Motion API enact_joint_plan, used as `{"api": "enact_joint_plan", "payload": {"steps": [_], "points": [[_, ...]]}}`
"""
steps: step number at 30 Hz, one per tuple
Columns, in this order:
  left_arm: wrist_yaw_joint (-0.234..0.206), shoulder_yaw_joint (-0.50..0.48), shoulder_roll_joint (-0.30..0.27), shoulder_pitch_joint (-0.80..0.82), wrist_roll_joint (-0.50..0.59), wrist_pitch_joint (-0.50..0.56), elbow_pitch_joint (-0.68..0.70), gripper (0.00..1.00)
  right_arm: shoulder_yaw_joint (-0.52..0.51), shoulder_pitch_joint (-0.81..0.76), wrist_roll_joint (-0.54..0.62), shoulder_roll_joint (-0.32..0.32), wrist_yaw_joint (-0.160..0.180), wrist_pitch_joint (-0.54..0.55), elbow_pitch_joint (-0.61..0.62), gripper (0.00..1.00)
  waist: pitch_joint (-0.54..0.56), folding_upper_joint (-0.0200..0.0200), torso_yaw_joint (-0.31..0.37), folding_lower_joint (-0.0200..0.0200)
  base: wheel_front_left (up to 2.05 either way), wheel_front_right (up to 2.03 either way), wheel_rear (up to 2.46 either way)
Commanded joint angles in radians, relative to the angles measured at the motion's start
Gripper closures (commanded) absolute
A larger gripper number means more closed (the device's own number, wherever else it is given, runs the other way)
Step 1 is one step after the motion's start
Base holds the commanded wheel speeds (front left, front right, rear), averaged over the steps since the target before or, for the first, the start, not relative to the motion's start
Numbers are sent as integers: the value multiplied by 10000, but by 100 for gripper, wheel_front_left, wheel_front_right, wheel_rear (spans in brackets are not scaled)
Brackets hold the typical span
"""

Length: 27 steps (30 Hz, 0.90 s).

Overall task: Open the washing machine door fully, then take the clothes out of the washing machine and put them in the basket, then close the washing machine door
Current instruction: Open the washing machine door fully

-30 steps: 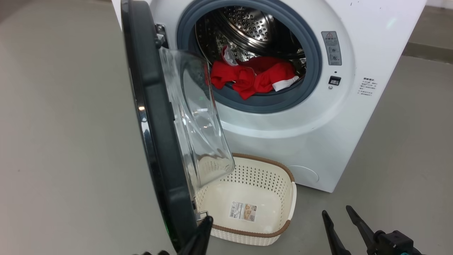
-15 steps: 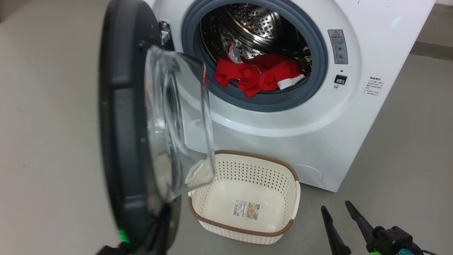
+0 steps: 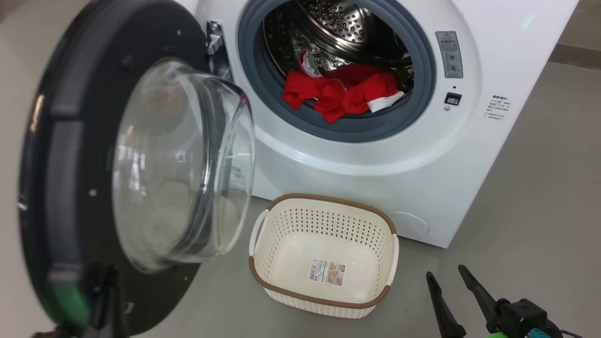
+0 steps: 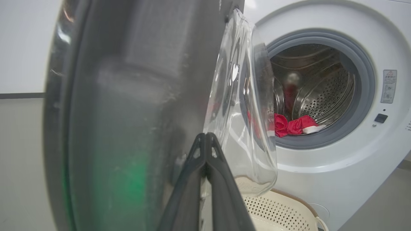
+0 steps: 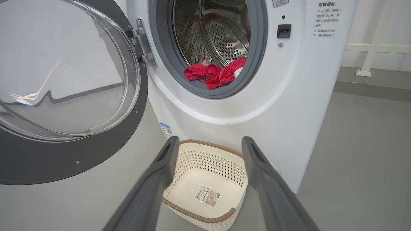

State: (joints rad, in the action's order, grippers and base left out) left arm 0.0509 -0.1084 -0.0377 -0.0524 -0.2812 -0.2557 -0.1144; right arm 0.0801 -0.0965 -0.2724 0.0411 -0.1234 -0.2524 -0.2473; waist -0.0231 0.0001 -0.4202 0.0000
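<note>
Nearest the robot, the left gripper [image 4: 205,139] has its two fingers pressed flat together with nothing between them. Their tips lie at the inner face of the washing machine door [image 3: 56,141], low on the dark rim and just beside the glass bowl [image 3: 178,164]. Whether they actually touch cannot be told for certain. The right gripper [image 3: 446,274] hangs low at the right with its fingers spread wide and empty, well apart from everything.

The door stands swung far out to the robot's left with its inner side facing the head camera, so the opening step looks close to finished. To finish it well, the closed fingertips should push on the dark rim rather than the glass. They should follow the arc around the hinge [image 3: 213,40] and ease off as the door nears its stop, so that it does not bounce back.

Beyond the door, the basket [image 3: 324,199] sits empty on the floor [image 3: 540,188], just in front of the washing machine [image 3: 375,178] and below its opening. The door does not hang over it.

Farthest back, the clothes [image 3: 342,94] lie in a red heap at the front of the drum [image 3: 338,23], draped onto the grey gasket [image 3: 422,80]. They look easy for the open right gripper to reach.
</note>
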Motion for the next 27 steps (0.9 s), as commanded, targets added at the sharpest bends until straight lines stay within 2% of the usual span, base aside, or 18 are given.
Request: {"api": "enact_joint_plan", "payload": {"steps": [1,9,16,27], "points": [[-54,-900,-125,579,171,-61,67,100,263,509,137,91,-73,-93,213,0,-54,-1,84,0,0,0,0],[259,-2406,-141,1257,550,-61,-490,100,270,536,208,91,-73,-93,266,0,-229,-1,280,0,0,0,0],[532,-3607,-478,2004,931,-61,-1224,100,217,564,259,91,-73,-93,330,0,-419,-1,489,0,0,0,0],[716,-4856,-960,3104,1313,-61,-2348,100,176,719,373,201,-73,-93,413,0,-884,-1,660,0,0,0,0]]}}
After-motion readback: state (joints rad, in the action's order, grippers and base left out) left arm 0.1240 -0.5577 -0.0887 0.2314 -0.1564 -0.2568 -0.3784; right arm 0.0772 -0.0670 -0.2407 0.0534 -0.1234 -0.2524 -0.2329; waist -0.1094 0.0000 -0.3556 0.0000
